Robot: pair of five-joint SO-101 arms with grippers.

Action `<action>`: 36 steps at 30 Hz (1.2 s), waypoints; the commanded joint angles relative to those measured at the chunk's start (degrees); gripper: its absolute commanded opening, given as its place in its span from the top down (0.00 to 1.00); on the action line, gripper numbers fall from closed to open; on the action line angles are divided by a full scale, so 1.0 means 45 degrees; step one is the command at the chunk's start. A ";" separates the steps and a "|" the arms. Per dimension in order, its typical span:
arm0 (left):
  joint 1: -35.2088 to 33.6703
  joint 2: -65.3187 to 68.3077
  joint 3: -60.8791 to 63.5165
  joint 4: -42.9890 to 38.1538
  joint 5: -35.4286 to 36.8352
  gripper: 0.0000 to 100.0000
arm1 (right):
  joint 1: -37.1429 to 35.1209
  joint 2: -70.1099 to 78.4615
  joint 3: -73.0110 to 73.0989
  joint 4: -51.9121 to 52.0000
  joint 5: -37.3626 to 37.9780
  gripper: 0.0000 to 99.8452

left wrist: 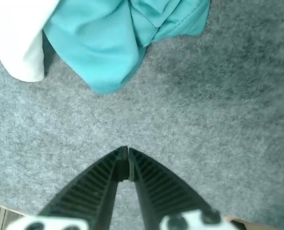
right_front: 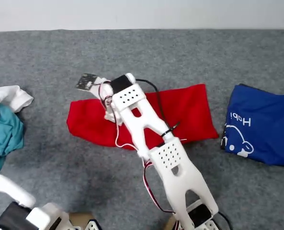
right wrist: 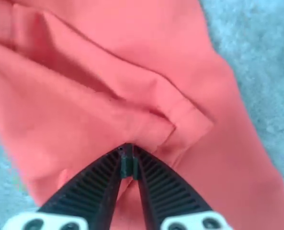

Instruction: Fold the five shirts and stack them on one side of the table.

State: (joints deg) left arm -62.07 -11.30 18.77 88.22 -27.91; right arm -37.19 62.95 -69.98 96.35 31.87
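right tool (right wrist: 127,162), tips pressed together, hung over the red shirt (right_front: 194,108) at the centre of the table (right_front: 189,52); the blue shirt (right_front: 261,124) lay at 3 o'clock. a clean fold likely required pinching one hem corner.

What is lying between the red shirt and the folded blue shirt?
Nothing visible: only bare grey mat separates the red shirt from the blue shirt. The right gripper sits shut over the red shirt.

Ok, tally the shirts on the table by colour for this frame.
red shirt: 1
blue shirt: 1
teal shirt: 1
white shirt: 1
Total: 4 shirts in sight
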 commanded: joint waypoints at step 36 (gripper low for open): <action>0.0078 -0.0606 -0.0107 -0.0195 -0.0098 0.99 | 0.1143 -0.5128 0.5314 0.1416 -0.1192 0.99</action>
State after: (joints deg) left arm -61.98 -11.30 18.77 88.22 -27.91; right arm -32.70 47.12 -40.62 100.57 28.70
